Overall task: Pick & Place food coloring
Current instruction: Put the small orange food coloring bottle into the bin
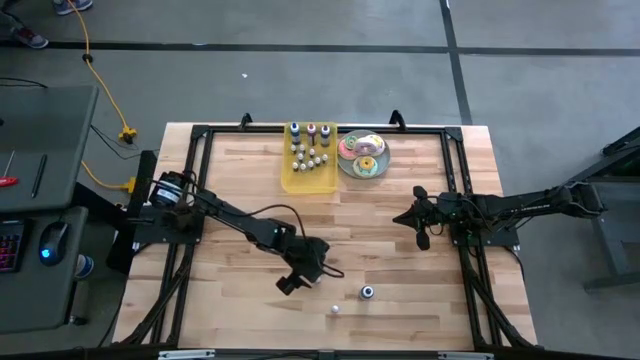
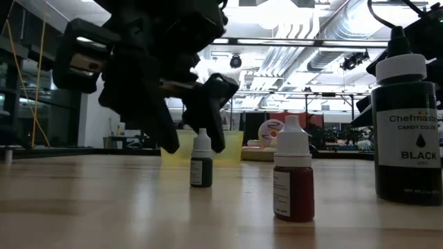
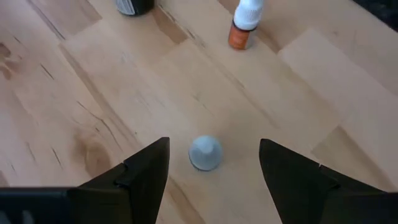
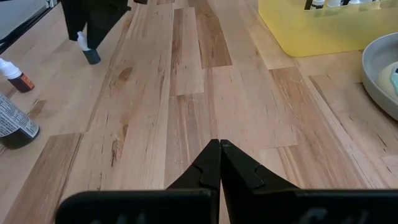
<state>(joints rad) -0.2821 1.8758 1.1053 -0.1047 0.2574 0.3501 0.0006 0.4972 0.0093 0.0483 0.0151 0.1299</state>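
A small food coloring bottle [image 3: 204,153] with a whitish cap and a dark body [image 2: 201,169] stands upright on the wooden table. My left gripper [image 3: 214,143] is open and slants down over it, one finger on each side of the cap and neither touching. In the high view the left gripper [image 1: 290,284] covers this bottle. A red bottle [image 2: 293,181] and a larger black bottle [image 2: 404,131] stand nearby. More food coloring bottles [image 1: 309,150] stand in the yellow tray [image 1: 309,181]. My right gripper [image 4: 219,148] is shut and waits at the table's right side [image 1: 415,222].
A plate of frosted doughnuts [image 1: 362,155] sits to the right of the yellow tray at the table's far edge. The red bottle [image 1: 335,310] and the black bottle [image 1: 367,292] stand near the front edge, to the right of the left gripper. Bare wood lies between the two arms.
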